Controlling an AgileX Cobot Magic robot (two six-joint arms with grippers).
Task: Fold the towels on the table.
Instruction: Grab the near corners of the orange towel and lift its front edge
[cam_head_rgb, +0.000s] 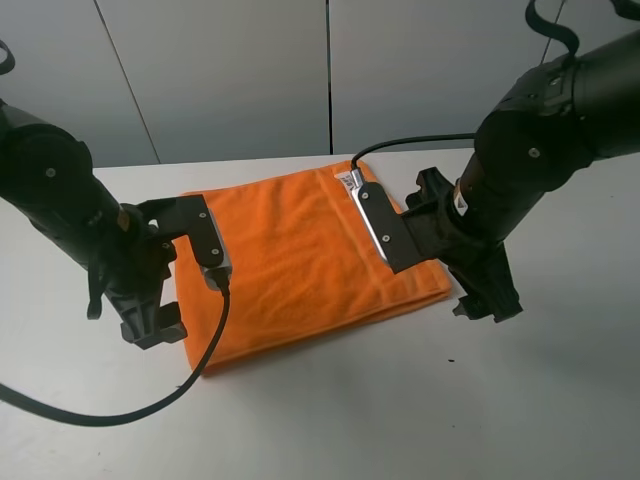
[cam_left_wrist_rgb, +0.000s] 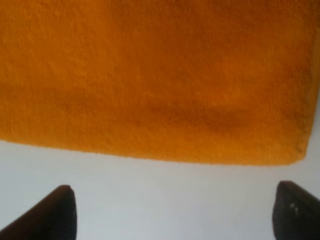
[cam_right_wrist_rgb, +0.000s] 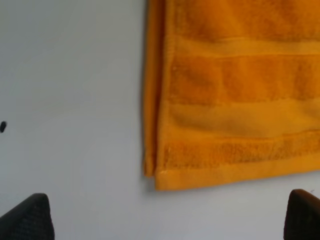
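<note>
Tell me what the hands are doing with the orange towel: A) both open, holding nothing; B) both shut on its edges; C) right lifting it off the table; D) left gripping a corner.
A: the left hand and right hand each stand wide open over bare table, the towel lying flat just beyond them.

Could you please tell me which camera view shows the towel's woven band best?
The right wrist view: the woven band crosses the towel near its edge, sharp and unobstructed. The exterior high view shows most of the towel, but the right arm hides much of that end. The left wrist view shows only plain cloth.
</note>
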